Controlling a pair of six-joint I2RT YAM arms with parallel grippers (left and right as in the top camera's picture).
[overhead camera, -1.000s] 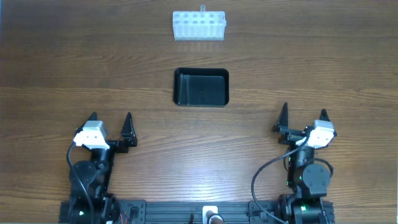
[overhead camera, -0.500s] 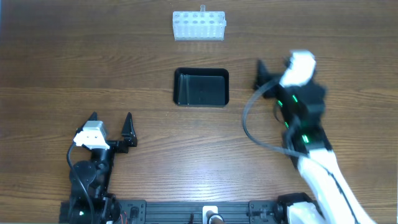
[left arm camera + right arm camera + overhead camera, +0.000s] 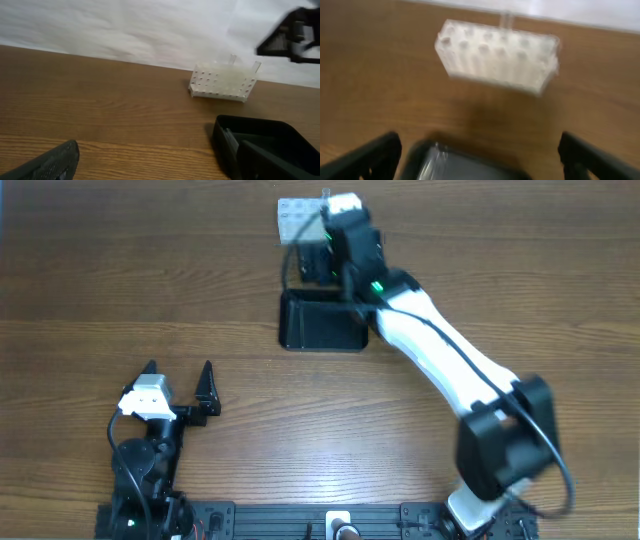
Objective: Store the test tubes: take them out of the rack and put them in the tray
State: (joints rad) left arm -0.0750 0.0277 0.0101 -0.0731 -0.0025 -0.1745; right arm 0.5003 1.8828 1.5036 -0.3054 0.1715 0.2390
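A clear plastic rack (image 3: pixel 295 218) stands at the table's far middle, with one test tube (image 3: pixel 506 20) sticking up from its back row. The black tray (image 3: pixel 320 330) lies just nearer than the rack (image 3: pixel 497 55). A clear tube seems to lie along the tray's left wall (image 3: pixel 432 160). My right gripper (image 3: pixel 320 265) hangs open over the tray's far edge (image 3: pixel 465 167), facing the rack and touching nothing. At the near left my left gripper (image 3: pixel 178 370) is open and empty, well short of the tray (image 3: pixel 260 145) and the rack (image 3: pixel 222 82).
The right arm (image 3: pixel 440 360) stretches diagonally from the near right base across the tray's right corner. Bare wooden tabletop (image 3: pixel 150 270) lies to the left and right of the rack and tray. A pale wall (image 3: pixel 125 25) rises behind the table's far edge.
The right arm has swung from its rest place at the near right up and left, ending over the tray's far edge by the rack. The left arm has stayed still.
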